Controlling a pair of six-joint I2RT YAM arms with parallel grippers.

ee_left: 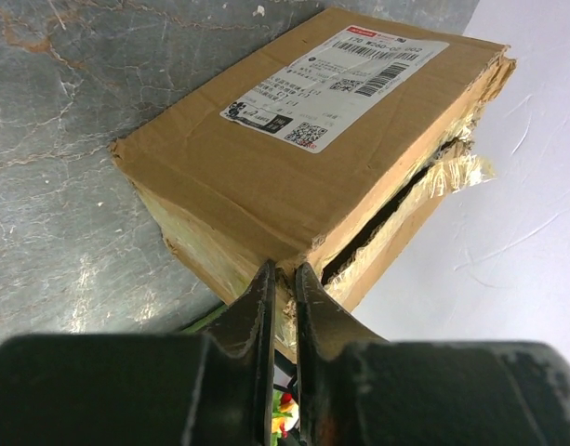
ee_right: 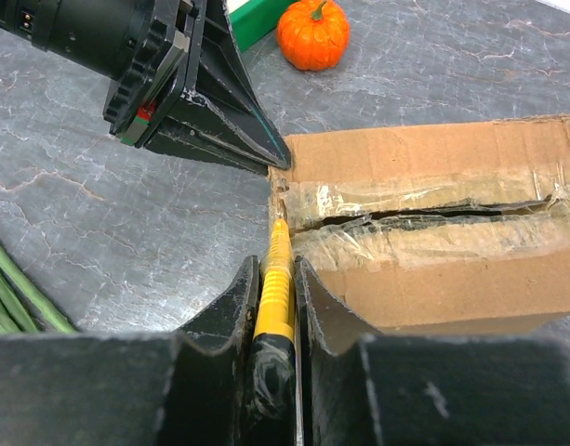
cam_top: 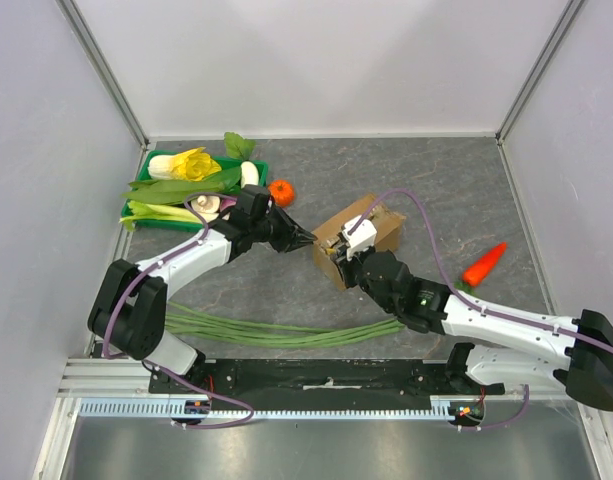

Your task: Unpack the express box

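Express box, small, brown, taped corrugated cardboard, lies at both jaws' tips: the left gripper pinches its corner, and the right gripper clamps a slim yellow-handled cutter against the split seam. It is probably light and stiff, with slick tape; flap edges offer the best hold.

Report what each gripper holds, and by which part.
Right gripper: fingers clamp the yellow cutter by its body, tip free at the seam. Left gripper: fingers seem to pinch the express box at a flap corner.
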